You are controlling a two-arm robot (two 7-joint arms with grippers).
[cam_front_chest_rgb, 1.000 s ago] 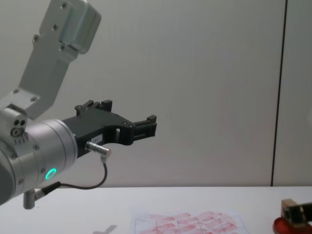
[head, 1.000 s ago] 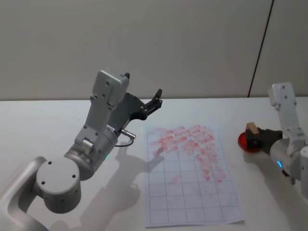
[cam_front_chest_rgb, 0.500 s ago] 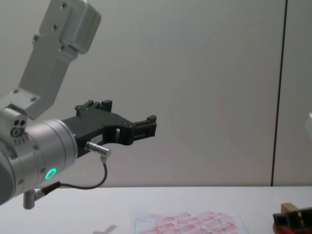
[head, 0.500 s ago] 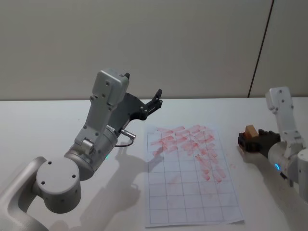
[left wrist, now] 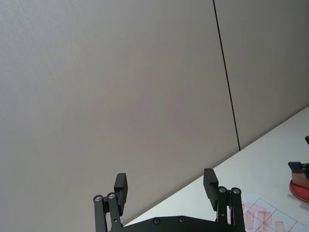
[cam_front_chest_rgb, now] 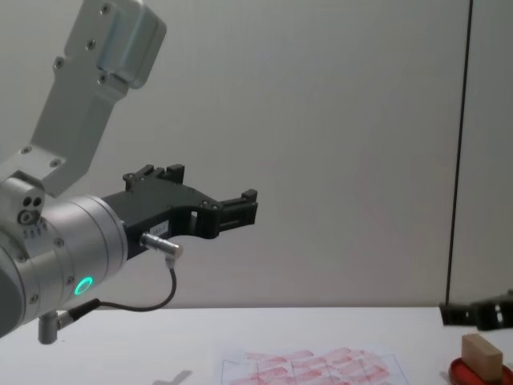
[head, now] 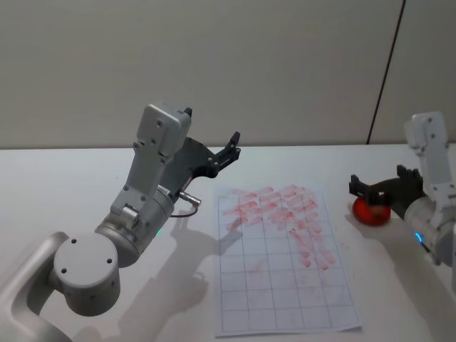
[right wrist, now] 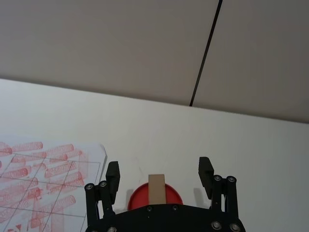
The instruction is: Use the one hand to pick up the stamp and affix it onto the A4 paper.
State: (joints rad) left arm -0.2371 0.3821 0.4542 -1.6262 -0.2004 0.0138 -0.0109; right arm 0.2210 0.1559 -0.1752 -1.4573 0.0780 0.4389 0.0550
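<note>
**Stamp sits just under the open right claw, paper off to its left**

The right claw (head: 373, 191) hangs with its fingers apart and nothing between them, a little above the red dish (head: 370, 211) at the right of the tabletop (head: 85, 185). The stamp (cam_front_chest_rgb: 482, 355), a small tan wooden block, stands upright in that dish; in the right wrist view the stamp (right wrist: 156, 189) lies straight ahead of the claw and about centred in the gap between the two fingers, with the red dish (right wrist: 140, 195) under it. So the block is below and slightly forward of the claw, and its long axis looks near vertical, though the chest view suggests a slight lean.

The paper (head: 285, 260), a gridded sheet with red marks over its far half, lies flat to the claw's left, near the dish but not touching it.

The left claw (head: 226, 154) is raised well clear of the tabletop on the paper's far-left side, fingers spread, holding nothing. The right arm is much the nearer to the stamp, so a short drop and a closing of the fingers seems to be what a pick-up calls for.
</note>
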